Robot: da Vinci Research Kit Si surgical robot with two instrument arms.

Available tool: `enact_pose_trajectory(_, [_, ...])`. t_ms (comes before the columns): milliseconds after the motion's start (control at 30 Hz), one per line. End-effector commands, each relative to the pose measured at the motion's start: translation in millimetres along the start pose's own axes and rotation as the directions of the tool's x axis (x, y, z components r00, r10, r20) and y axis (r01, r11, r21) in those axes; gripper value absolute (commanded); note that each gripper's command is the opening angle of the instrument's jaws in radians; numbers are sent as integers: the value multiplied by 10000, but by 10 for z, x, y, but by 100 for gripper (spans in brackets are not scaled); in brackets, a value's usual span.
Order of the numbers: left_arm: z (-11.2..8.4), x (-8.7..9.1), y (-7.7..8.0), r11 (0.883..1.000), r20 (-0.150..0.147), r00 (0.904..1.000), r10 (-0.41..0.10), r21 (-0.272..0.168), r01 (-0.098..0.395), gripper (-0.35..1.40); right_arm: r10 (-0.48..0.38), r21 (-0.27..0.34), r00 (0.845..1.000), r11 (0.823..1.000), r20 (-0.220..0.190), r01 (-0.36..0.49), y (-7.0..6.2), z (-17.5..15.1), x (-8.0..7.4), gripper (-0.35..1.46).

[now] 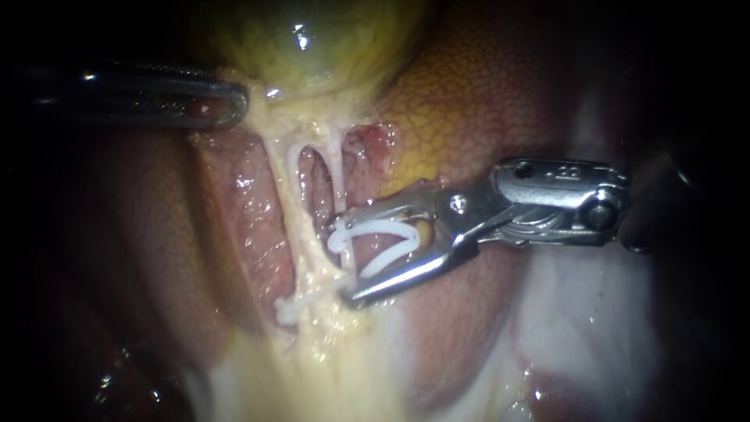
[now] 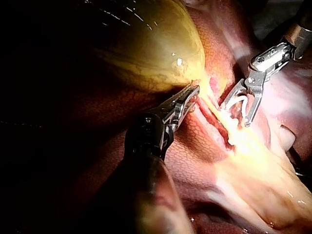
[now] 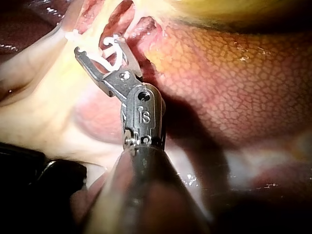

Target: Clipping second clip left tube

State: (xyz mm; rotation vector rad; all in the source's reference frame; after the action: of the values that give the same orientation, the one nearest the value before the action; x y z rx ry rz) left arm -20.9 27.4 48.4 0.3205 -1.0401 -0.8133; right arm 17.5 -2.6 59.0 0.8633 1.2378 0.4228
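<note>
In the endoscope view, the left instrument (image 1: 234, 105) is seen entering from 9 o'clock, its pincer clamped together on the pale lower edge of the yellow-green gallbladder (image 1: 312, 39) at 12 o'clock. The right instrument (image 1: 346, 256) is seen entering from 3 o'clock. Its pincer is spread wide, yet an open white clip (image 1: 379, 227) is held between its two halves. The left tube (image 1: 293, 184), a pale strand, is stretched from the gallbladder's edge down through the centre, just at 9 o'clock of the clip's open mouth. Whether the tube is already enclosed cannot be told. A closed white clip-like lump (image 1: 287, 310) is seen on the strand towards 7 o'clock. Mottled liver (image 1: 469, 101) is seen at 2 o'clock.
</note>
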Motion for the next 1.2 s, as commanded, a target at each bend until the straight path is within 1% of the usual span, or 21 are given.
enact_pose_trajectory(33, [1,1,0,10000,0,10000,4,2,-4,-35,-21,11,10000,10000,8,21,2,1,-1,47])
enact_pose_trajectory(300, [2,2,0,10000,4,10000,9,-8,-9,-35,2,138,10000,9999,50,-2,11,7,0,47])
enact_pose_trajectory(467, [2,2,0,10000,4,10000,11,-8,-11,-35,-73,483,9999,9988,140,66,15,15,-2,46])
enact_pose_trajectory(867, [2,2,0,10000,5,10000,13,-8,-13,-35,145,1628,9989,9866,-443,-71,18,30,4,46])
enact_pose_trajectory(1067, [2,3,0,10000,5,10000,13,-9,-13,-35,146,2176,9973,9760,-722,15,15,34,7,45])
enact_pose_trajectory(1200, [2,3,0,10000,5,10000,14,-9,-14,-35,320,2514,9952,9679,-930,-77,14,37,10,45])
